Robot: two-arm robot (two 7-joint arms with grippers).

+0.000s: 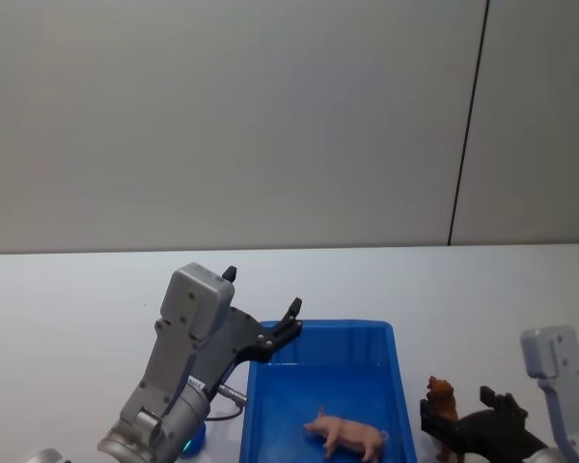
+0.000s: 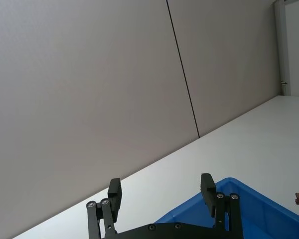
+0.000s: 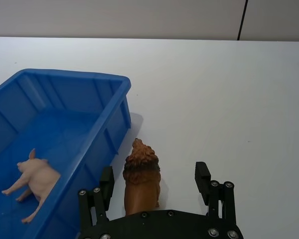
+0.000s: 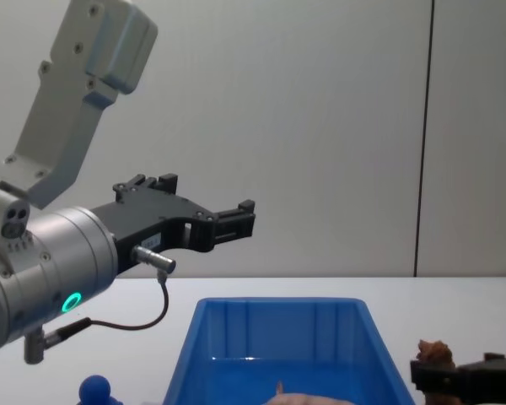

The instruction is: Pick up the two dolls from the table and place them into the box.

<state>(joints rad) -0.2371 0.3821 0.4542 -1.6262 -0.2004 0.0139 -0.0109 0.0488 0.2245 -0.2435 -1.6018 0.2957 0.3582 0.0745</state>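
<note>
My right gripper [image 3: 154,175] sits low at the table, near-right, jaws spread. Brown doll [image 3: 141,177] stands upright between my fingers [image 3: 106,179], with a gap on each side, so I'm not pinching it. It faces away from me, on the table just beside the box's right outer wall, not inside.

Box [image 1: 338,347] is in front of me, centre-right, open top. Pink doll [image 1: 345,434] lies on its side on the box floor, toward the near end and apart from the walls.

Blue doll [image 4: 94,390] is on the table left of the box, under my left arm; only its round head is clear, so I can't tell its pose.

My left gripper [image 2: 160,184] is raised well above the table, over the box's left rim near the far-left corner. It points forward and to the right, jaws spread, nothing between them.

Table [image 1: 77,299] is plain white, bare beyond the box and running back to the wall [image 1: 222,125]. The wall is flat grey panels with one dark vertical seam [image 1: 468,125] on the right.
</note>
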